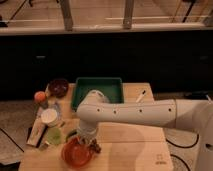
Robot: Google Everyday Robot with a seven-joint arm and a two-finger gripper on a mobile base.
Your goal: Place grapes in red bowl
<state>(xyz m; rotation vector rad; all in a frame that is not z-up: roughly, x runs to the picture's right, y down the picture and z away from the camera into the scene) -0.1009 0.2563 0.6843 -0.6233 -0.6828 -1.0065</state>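
Note:
The red bowl (76,153) sits near the front left edge of the wooden table (135,145). The grapes (95,147), a small dark bunch, are at the bowl's right rim, right under the gripper; I cannot tell if they are held or resting there. My gripper (89,142) hangs from the white arm (130,112), which reaches in from the right and bends down over the bowl's right side. The arm's wrist hides part of the bowl's far rim.
A green tray (99,90) stands at the back centre. A dark maroon bowl (58,87) and an orange fruit (40,96) are at the back left. A white cup (49,116) and a light green cup (55,135) stand left of the red bowl. A pen (141,96) lies right of the tray.

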